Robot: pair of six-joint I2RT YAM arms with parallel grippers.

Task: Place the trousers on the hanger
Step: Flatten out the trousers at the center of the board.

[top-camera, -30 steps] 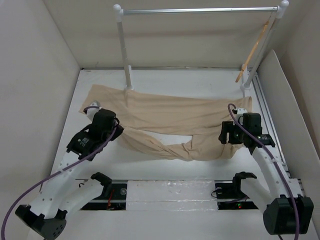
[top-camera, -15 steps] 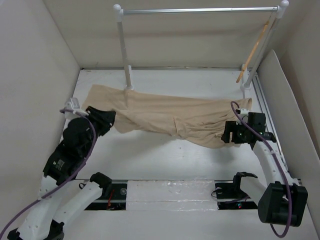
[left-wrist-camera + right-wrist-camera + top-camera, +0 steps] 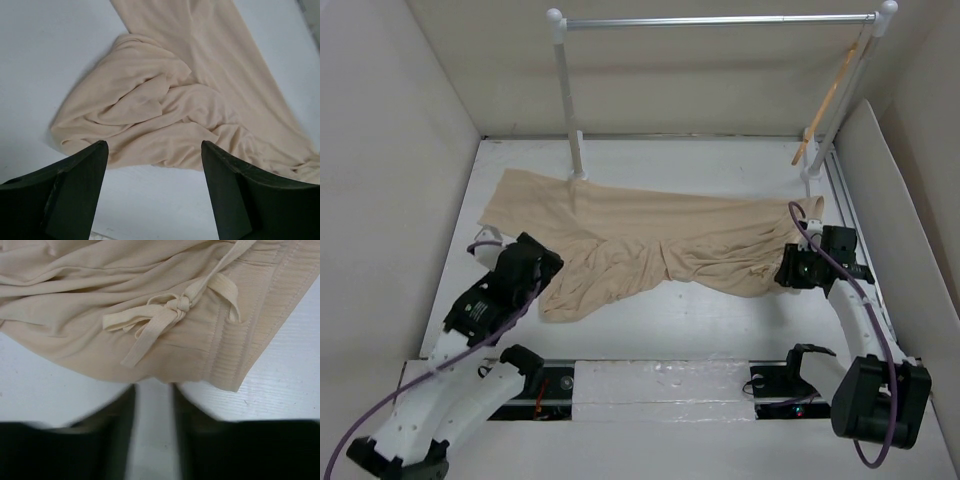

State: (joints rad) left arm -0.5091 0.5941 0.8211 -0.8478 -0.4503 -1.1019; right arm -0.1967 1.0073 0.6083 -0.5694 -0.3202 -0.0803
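Beige walls (image 3: 400,150) box in a matte white table (image 3: 720,310), and the rack (image 3: 720,20) crowds the top. Trousers (image 3: 650,235) lie flat across centre frame, one leg bunched lower left. Light and limp, so they'll sag and slide. Grab the ribbed waistband (image 3: 250,315) centre right, not the drawstring (image 3: 175,305). Hanger (image 3: 828,100) hangs upper right, well apart. Left gripper (image 3: 153,145): jaws wide, empty. Right gripper (image 3: 152,390): jaws narrowly apart, empty, just short of the waistband.

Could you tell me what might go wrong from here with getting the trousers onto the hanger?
One leg of the trousers lies bunched before the open left gripper; a pinch might catch only some layers. The right gripper sits by the loose drawstring and might snag it rather than the waistband. The hanger hangs up on the rail; lifted trousers might trail.
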